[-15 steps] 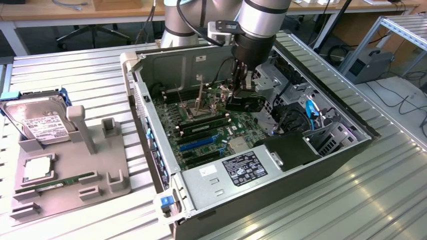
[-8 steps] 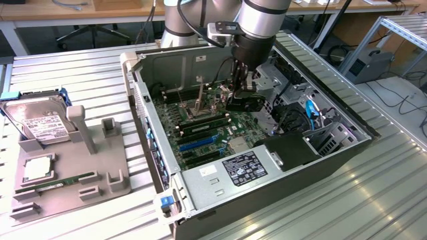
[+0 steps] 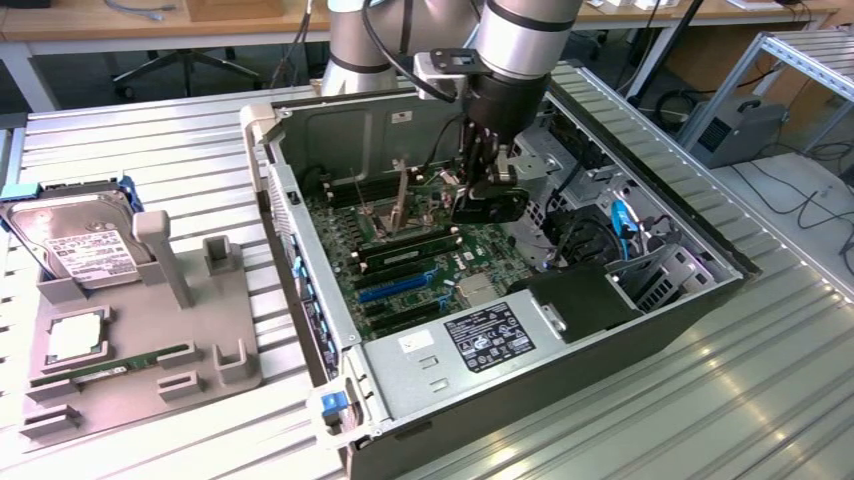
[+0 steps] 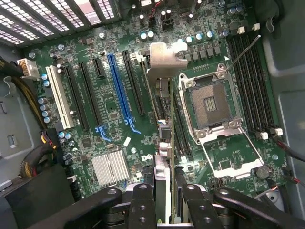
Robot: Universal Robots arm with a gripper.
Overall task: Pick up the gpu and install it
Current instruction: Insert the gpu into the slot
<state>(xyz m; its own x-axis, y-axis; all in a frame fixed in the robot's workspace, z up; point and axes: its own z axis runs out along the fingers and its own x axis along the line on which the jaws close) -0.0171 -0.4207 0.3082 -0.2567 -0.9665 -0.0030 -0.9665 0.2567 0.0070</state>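
- The exterior view takes in the whole open computer case (image 3: 400, 400) lying on its side on a slatted metal table (image 3: 747, 400), with the arm (image 3: 514, 40) coming down into it from above.
- That view also shows a grey holder (image 3: 134, 350) at the exterior view's left, carrying a hard drive (image 3: 80, 245) and a narrow memory stick (image 3: 114, 368).
- The wrist view looks straight down at the motherboard (image 4: 114, 109): a blue slot (image 4: 119, 90), a white slot (image 4: 59, 100), a finned heatsink (image 4: 110, 168) and the open CPU socket (image 4: 209, 102).
- The arm stands nearly vertical, and the gripper (image 3: 483, 200) hangs above the board inside the case.
- In the wrist view the gripper (image 4: 164, 200) has its fingers (image 4: 143, 205) clamped on the gpu (image 4: 162, 95), seen edge-on between them.
- The gpu is held on edge above the motherboard, beside the CPU socket and apart from the slots.
- Its long axis is turned slightly from the slots, and its silver bracket (image 4: 167, 59) points away from the gripper.
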